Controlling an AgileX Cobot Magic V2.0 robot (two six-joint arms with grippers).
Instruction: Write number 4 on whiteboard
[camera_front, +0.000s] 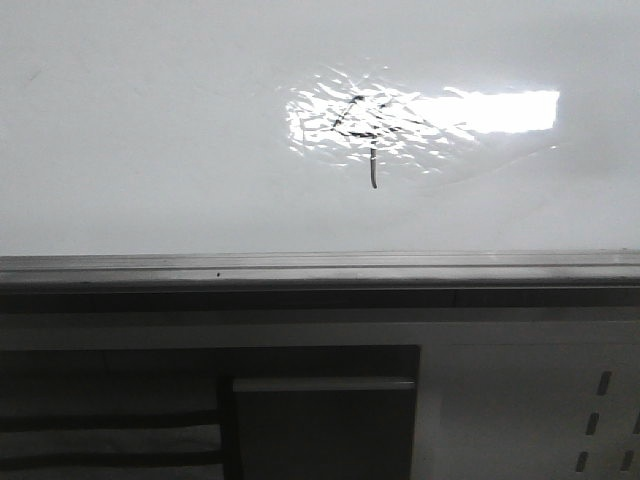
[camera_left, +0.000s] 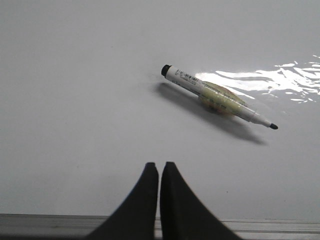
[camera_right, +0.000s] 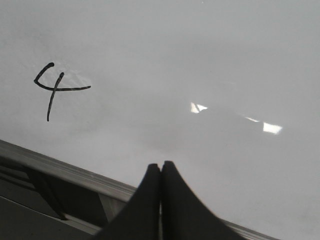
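Observation:
The whiteboard fills the upper front view, glossy, with a grey metal rail along its near edge. The number 4 is drawn in thin dark strokes inside the glare patch, and it also shows in the right wrist view. A white marker with a black cap end and bare dark tip is held off the board by a yellowish lump in the left wrist view. My left gripper is shut and empty, short of the marker. My right gripper is shut and empty above the board's edge.
Below the rail in the front view are a dark box and a white perforated panel at the right. Bright glare lies on the board to the right of the number.

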